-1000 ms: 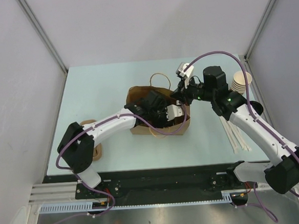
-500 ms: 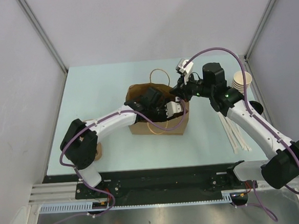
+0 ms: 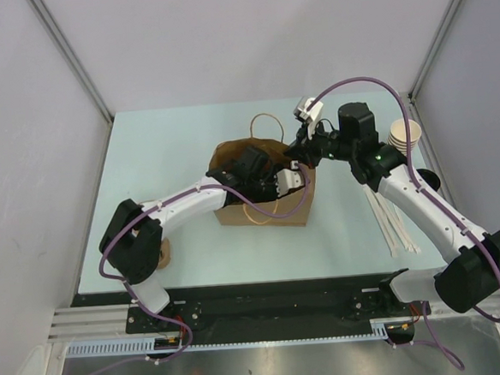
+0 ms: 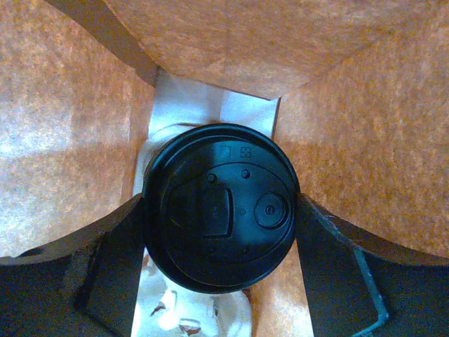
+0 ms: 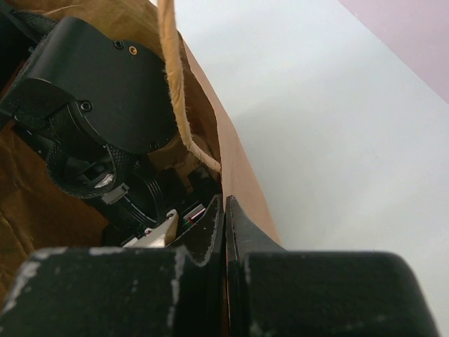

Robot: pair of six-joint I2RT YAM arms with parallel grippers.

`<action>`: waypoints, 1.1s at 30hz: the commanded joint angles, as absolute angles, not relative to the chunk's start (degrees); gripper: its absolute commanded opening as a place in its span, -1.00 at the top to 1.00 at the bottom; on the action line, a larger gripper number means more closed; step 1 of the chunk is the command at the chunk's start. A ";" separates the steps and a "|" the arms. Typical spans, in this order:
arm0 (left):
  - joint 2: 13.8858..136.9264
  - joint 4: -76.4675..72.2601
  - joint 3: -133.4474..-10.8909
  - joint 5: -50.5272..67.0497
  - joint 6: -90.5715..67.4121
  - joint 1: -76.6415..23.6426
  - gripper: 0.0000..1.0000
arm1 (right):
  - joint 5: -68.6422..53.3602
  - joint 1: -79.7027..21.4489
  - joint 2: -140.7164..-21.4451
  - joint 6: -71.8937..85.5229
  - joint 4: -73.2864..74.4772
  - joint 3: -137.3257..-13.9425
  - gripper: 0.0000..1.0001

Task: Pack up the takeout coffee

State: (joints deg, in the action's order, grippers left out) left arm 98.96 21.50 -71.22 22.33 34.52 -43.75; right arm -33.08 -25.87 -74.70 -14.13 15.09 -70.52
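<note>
Kraft-brown walls of the paper bag enclose the takeout coffee, which sits deep inside over a clear plastic-lidded container. Its round lid is glossy black plastic with a raised sip tab. Left gripper stands wide, its fingers bearing on both sides of the cup. Right gripper is closed, pinching the bag's thin matte rim. Judged nearly complete: release and withdrawal are outstanding. Whether the cup rests on the bag floor cannot be told.
</note>
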 commanded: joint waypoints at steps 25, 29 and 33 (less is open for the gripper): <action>91.15 24.43 -71.02 13.88 32.52 -42.54 -0.99 | -32.87 -25.93 -75.67 -14.68 19.60 -72.60 1.00; 88.77 24.08 -71.19 14.85 32.08 -42.89 -0.99 | -32.61 -25.93 -75.59 -14.68 19.51 -72.51 1.00; 86.84 25.66 -72.50 16.08 31.55 -43.33 -0.99 | -32.34 -25.93 -75.59 -14.94 19.25 -72.60 1.00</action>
State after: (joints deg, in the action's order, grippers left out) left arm 91.22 24.86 -70.91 14.68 32.45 -43.22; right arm -33.36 -25.87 -75.33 -14.20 17.28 -71.20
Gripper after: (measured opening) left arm 0.994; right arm 0.009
